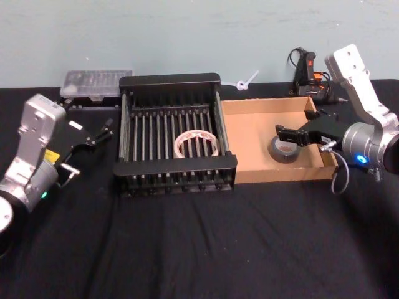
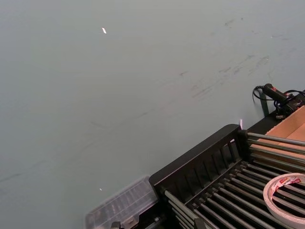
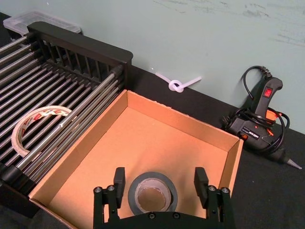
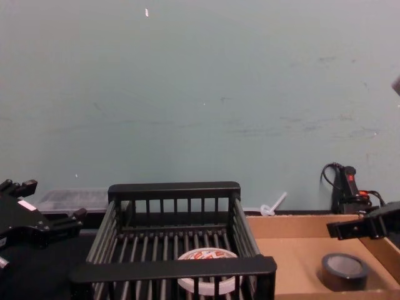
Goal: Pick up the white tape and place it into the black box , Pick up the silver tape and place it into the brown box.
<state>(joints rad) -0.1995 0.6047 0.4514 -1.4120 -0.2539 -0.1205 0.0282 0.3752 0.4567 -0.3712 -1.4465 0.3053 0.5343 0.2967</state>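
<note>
The white tape (image 1: 197,143) (image 2: 286,198) (image 3: 38,129) (image 4: 206,272) lies flat on the slatted floor of the black box (image 1: 169,80) (image 4: 174,189). The silver tape (image 1: 285,149) (image 3: 152,193) (image 4: 344,269) lies flat on the floor of the brown box (image 1: 262,106) (image 3: 181,117), near its front right. My right gripper (image 1: 293,123) (image 3: 160,179) hangs open just above this roll, one finger on each side, holding nothing. My left gripper (image 1: 103,132) (image 4: 47,200) stands open and empty to the left of the black box.
A clear plastic case (image 1: 96,82) sits behind the crate's left corner. A corded power tool (image 1: 305,71) (image 3: 259,121) and a white knotted tie (image 1: 246,82) lie behind the cardboard box. Black cloth covers the table, with free room in front.
</note>
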